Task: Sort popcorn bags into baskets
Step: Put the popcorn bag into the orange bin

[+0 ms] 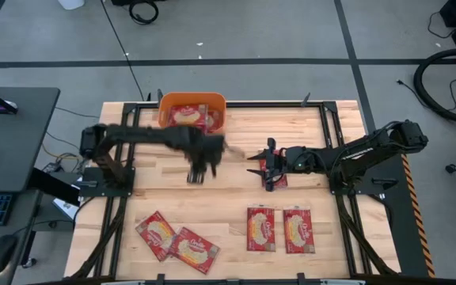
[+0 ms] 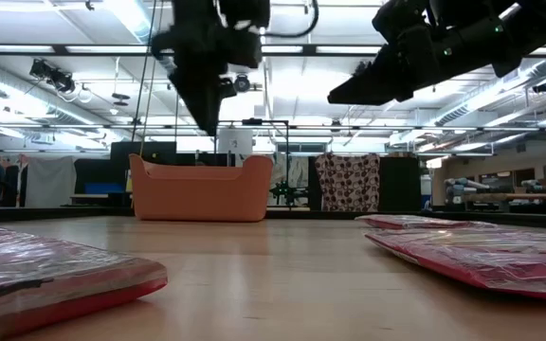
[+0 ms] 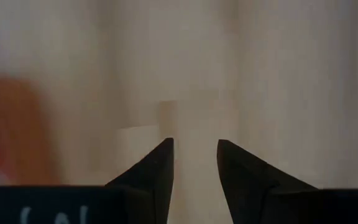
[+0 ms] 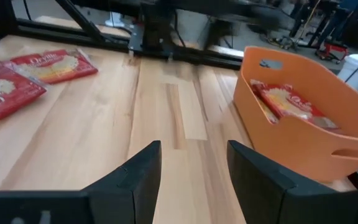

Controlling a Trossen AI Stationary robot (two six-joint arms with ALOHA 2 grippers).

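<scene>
pale wood table (image 1: 236,198), glossy popcorn bags (image 1: 263,228), plastic basket (image 4: 303,140)

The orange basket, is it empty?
No, the orange basket already has a red popcorn bag lying inside it.

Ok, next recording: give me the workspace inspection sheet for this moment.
Surface: pale wooden slatted table, black frame rails.
Job's things: orange plastic tub at the far edge holds red popcorn packets; four packets flat along the near edge, two left, two right; another under the right gripper.
Clutter: nothing seen.
Grippers: left gripper mid-table, open, empty; right gripper open, empty.
Cables: black cords on the floor.
Surroundings: desk with keyboard and mouse at left.
</scene>
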